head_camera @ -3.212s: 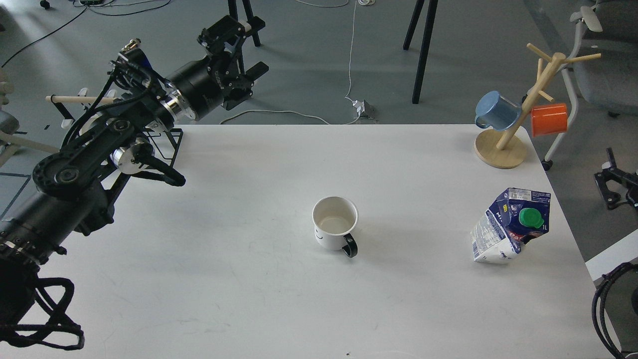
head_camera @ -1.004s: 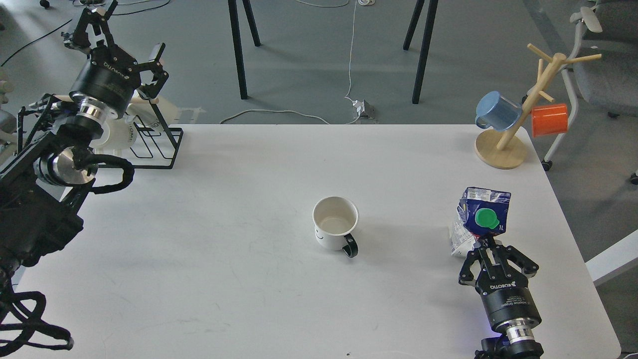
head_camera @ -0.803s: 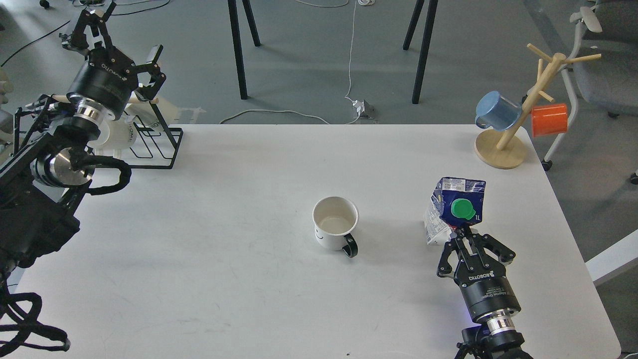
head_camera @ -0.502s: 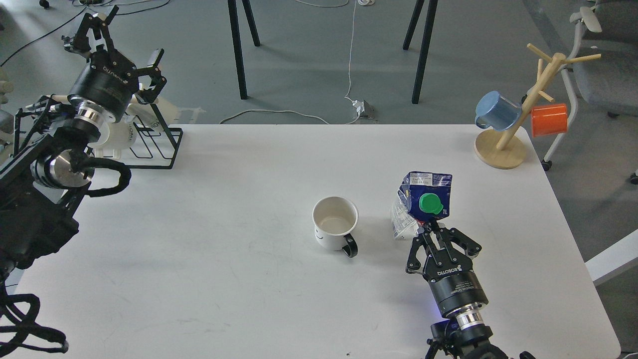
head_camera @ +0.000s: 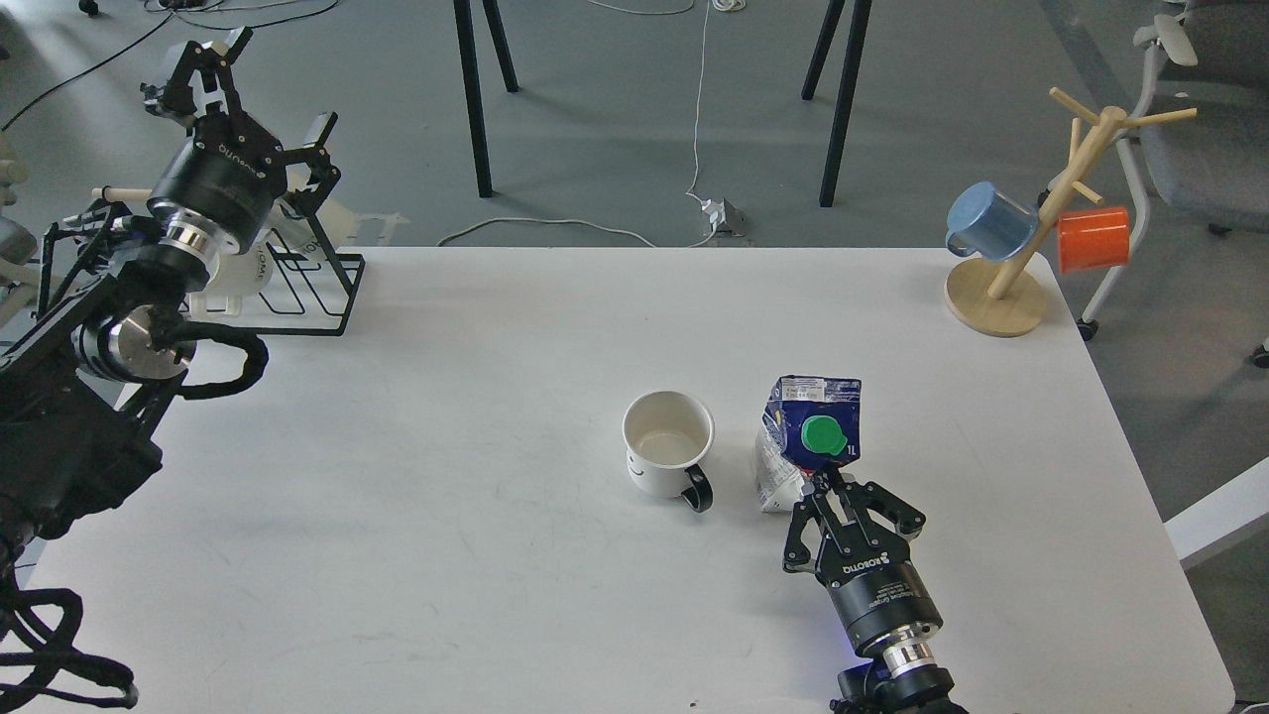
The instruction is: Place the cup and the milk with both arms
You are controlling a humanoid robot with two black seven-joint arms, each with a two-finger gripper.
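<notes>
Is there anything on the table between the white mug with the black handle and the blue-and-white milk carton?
No. In the head view, only a narrow strip of bare white table separates the white mug from the milk carton.

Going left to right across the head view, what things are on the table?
Black wire rack → cup → milk, right beside the cup with the right gripper at its near side → wooden mug tree holding a blue mug and an orange mug.
</notes>
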